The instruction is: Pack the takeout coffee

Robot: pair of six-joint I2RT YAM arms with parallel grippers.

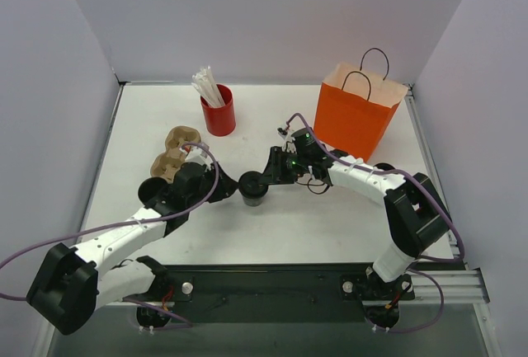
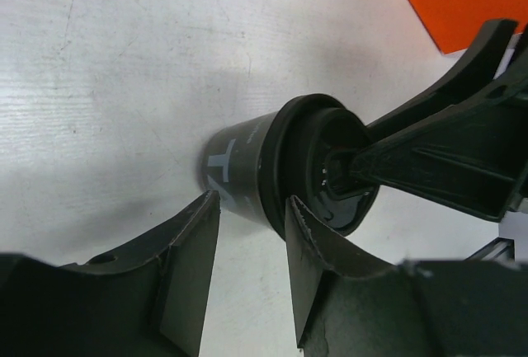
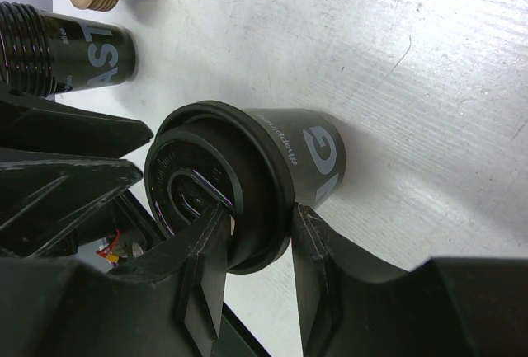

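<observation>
One takeout coffee cup [image 1: 252, 187], dark paper with a black lid, stands mid-table. My right gripper [image 1: 266, 177] is shut on its lid rim [image 3: 247, 209], one finger on the lid top and the other against the outer edge. My left gripper [image 1: 224, 190] is open just left of this cup. In the left wrist view its fingertips [image 2: 210, 209] flank the cup wall [image 2: 239, 163], the right tip close to the lid rim. A stack of nested takeout coffee cups [image 1: 151, 190] stands at the left beside the left arm and also shows in the right wrist view [image 3: 78, 54].
A brown cardboard cup carrier [image 1: 176, 152] lies behind the left arm. A red cup of white sticks [image 1: 219, 111] stands at the back. An orange paper bag [image 1: 356, 114] stands open at the back right, behind the right arm.
</observation>
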